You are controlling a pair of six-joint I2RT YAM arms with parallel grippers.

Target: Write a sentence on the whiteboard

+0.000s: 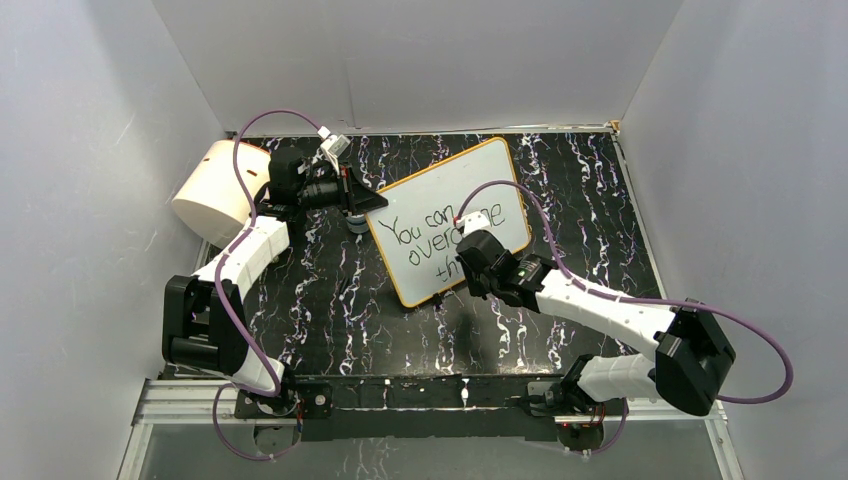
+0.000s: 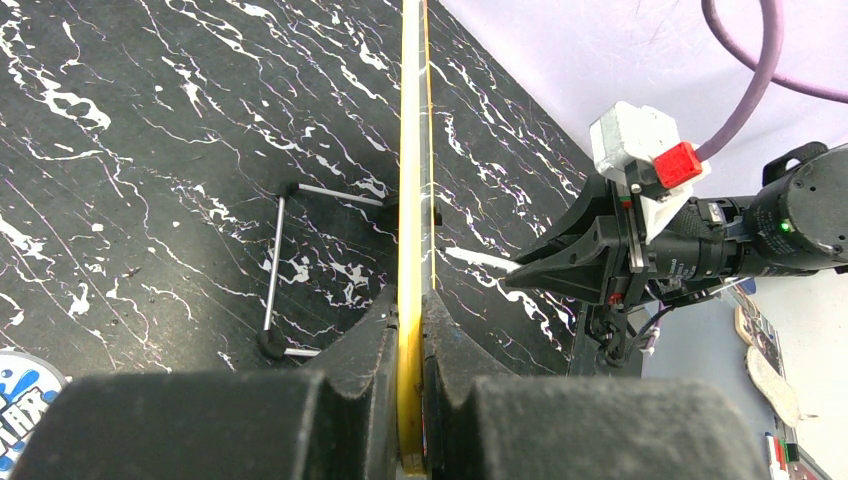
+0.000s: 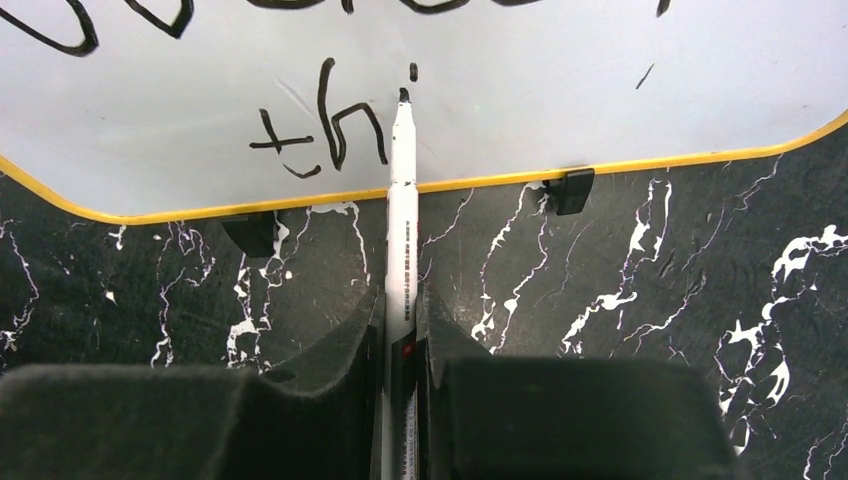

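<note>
Finds the whiteboard [image 1: 485,175] standing near upright in the middle of the black marbled bench [image 1: 330,300], resting on two small black feet [image 3: 572,190] with a wire stand [image 2: 272,270] behind. Clamps its yellow rim edge-on in the left tool [image 2: 410,320], shut tight on the board. Pinches a white marker [image 3: 403,200] in the right tool [image 3: 403,315], closed on the barrel, tip up by the third line of the sentence [image 3: 320,130], just under a small dot; seems to touch the surface, though hard to say. Judges the board stiff, light and glossy, so apt to tip or skid under pen pressure: best held by the rim, never the slick face. Calls for a light stroke from the slim, smooth marker, gripped mid-barrel.
</note>
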